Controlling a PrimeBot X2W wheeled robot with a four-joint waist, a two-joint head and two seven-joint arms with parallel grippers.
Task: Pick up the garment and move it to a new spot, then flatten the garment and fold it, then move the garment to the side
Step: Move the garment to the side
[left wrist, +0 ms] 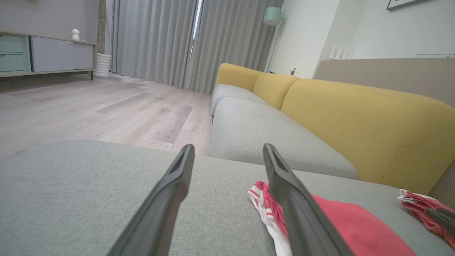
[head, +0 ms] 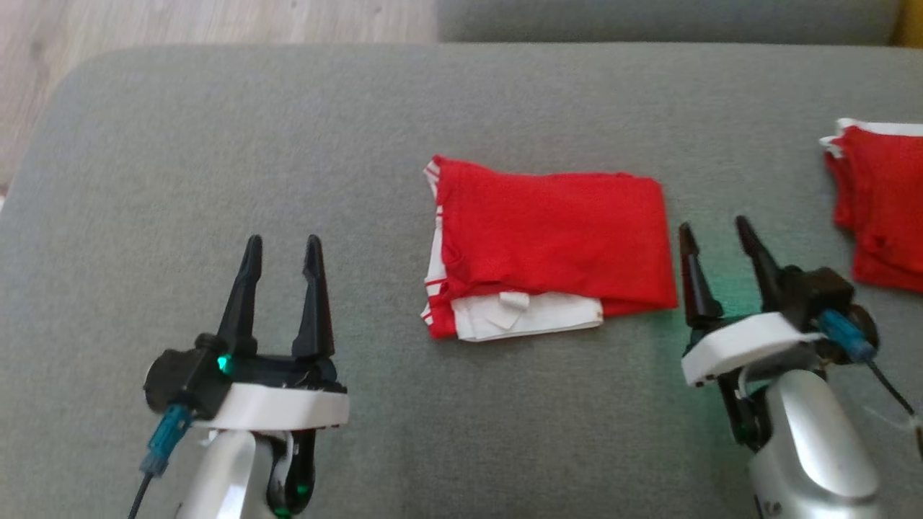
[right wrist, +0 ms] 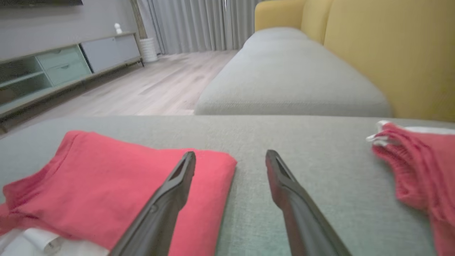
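My left gripper [head: 283,245], lower left, and right gripper [head: 714,227], lower right, stand with fingers apart, holding nothing. Between them at centre frame lies the folded red-and-white fabric garment [head: 555,238]. The grey upholstered sofa cushion [head: 216,144] stretches open to its left, and a second red garment [head: 880,202] sits at the right edge.

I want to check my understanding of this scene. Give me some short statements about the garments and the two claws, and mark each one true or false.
1. The folded red garment with white trim lies on the grey fabric cushion. True.
2. The left claw is shut on that garment. False: it is open, holds nothing, and stands apart, to the garment's left.
3. The right claw is open, close beside the garment's right edge. True.
4. The second red garment lies on top of the folded one. False: it lies apart, further right on the cushion.
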